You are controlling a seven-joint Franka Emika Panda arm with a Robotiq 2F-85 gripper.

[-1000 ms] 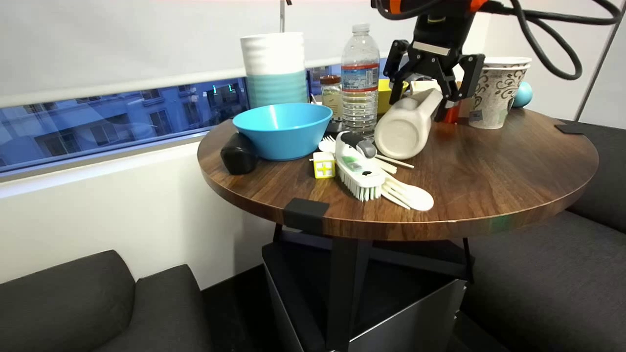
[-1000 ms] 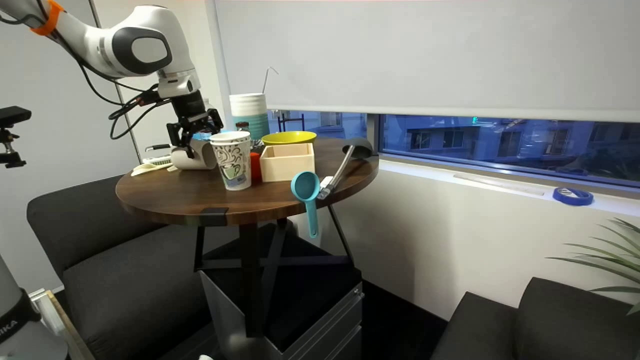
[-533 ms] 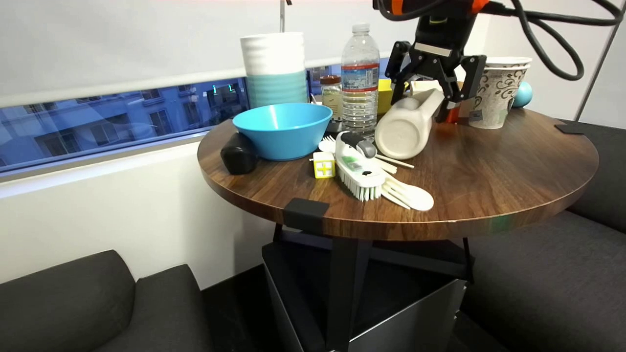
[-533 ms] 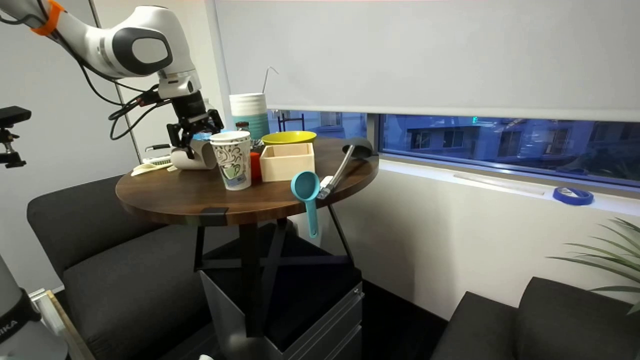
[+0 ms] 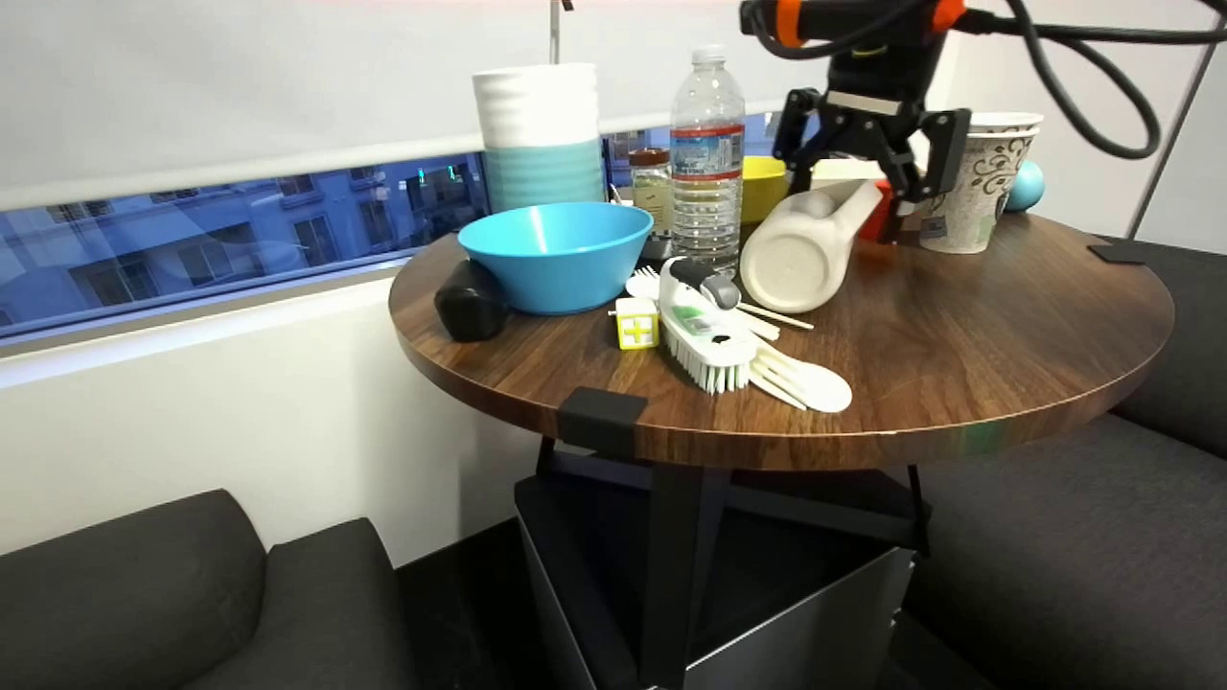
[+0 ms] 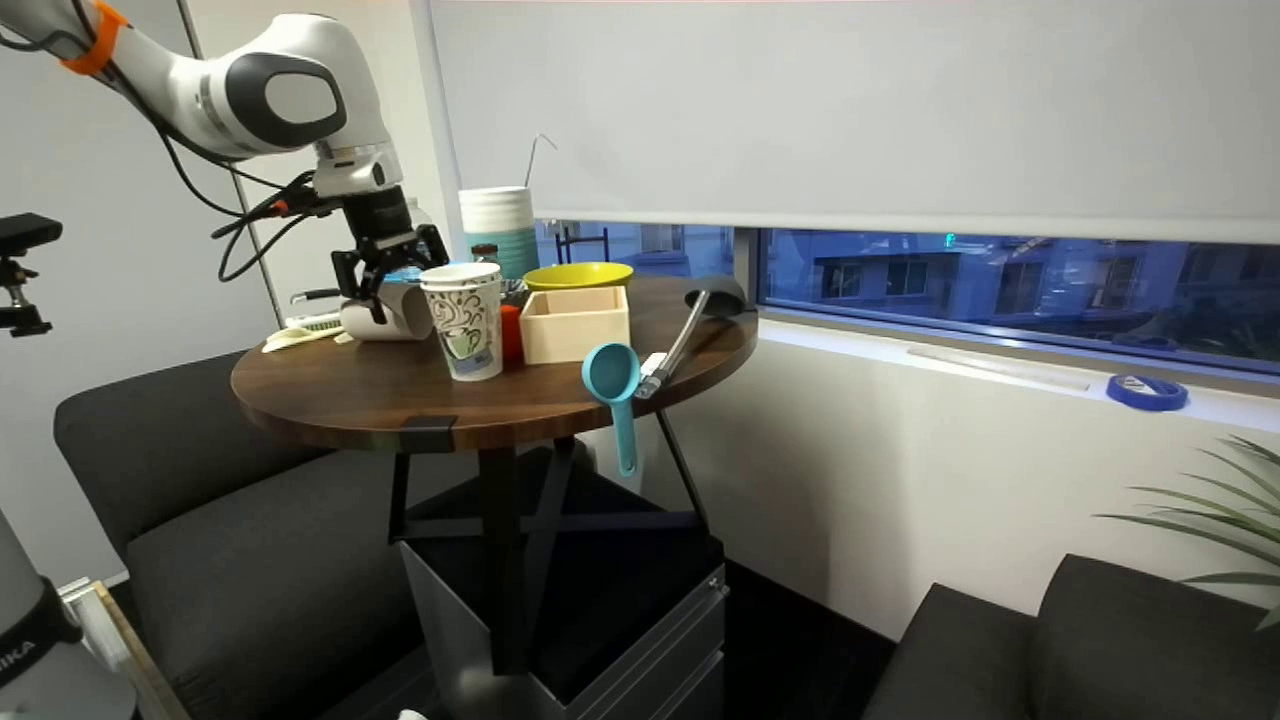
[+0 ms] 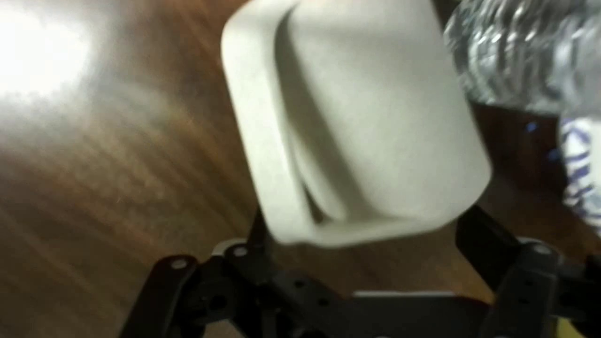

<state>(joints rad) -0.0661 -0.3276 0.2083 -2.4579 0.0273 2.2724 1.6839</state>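
Note:
A cream mug with a handle (image 5: 791, 268) lies on its side on the round wooden table (image 5: 1007, 355). It also shows in the wrist view (image 7: 399, 108), large and blurred. My gripper (image 5: 844, 206) points down at the mug. Its fingers are wide apart, one on each side of the mug's near end. In the wrist view the gripper (image 7: 368, 225) has its left fingertip partly hidden behind the handle side, and the right finger is close against the mug's other side. I cannot tell if they touch. A clear water bottle (image 5: 707, 192) stands beside the mug.
Stacked paper cups (image 6: 465, 325) and a red object (image 6: 510, 335) stand near the gripper. A wooden box (image 6: 575, 325) and yellow bowl (image 6: 580, 276) sit behind. A blue bowl (image 5: 556, 259), brush (image 5: 705, 331), plastic spoon (image 5: 826, 388) and white-teal container (image 5: 537, 134) are also on the table.
In an exterior view my gripper has moved slightly right over the last half second. The mug has shifted very slightly the same way. The fingers' spacing looks unchanged.

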